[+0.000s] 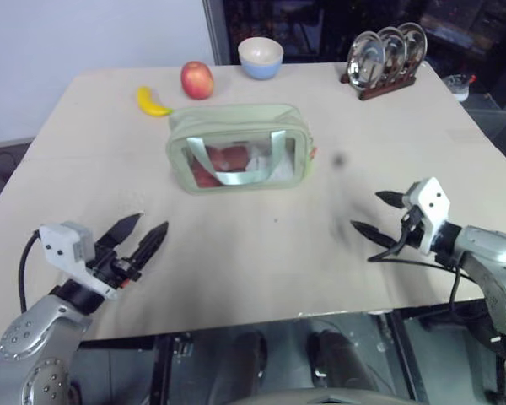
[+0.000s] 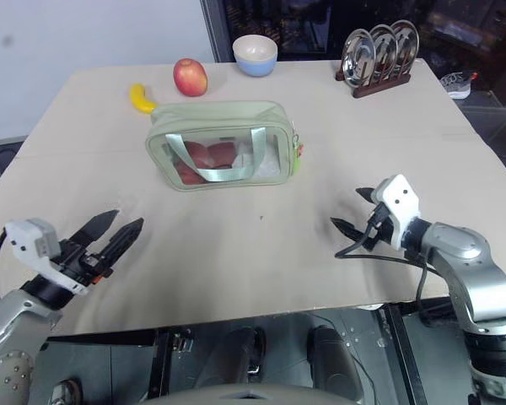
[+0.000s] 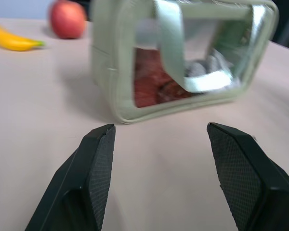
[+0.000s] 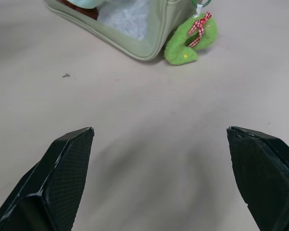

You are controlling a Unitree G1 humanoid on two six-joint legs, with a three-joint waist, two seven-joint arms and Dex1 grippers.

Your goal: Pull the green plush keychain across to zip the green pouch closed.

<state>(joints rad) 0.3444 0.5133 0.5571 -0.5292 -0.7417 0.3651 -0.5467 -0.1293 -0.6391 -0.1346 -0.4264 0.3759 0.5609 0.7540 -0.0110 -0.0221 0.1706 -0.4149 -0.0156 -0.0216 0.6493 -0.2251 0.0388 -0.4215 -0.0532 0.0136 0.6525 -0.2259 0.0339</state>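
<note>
Evidently the green pouch sits mid-table with its top looking zipped, and the green plush keychain hangs at the pouch's right end, resting on the table just beside the corner. Both the left gripper and the right gripper stand open and empty, on the near side of the pouch and well apart from it. Judging from this, the pull seems done; if a check is wanted, steady the pouch's left end and tug the plush further rightward along the zip line. The zipper teeth and slider are hard to make out, so full closure cannot be confirmed
</note>
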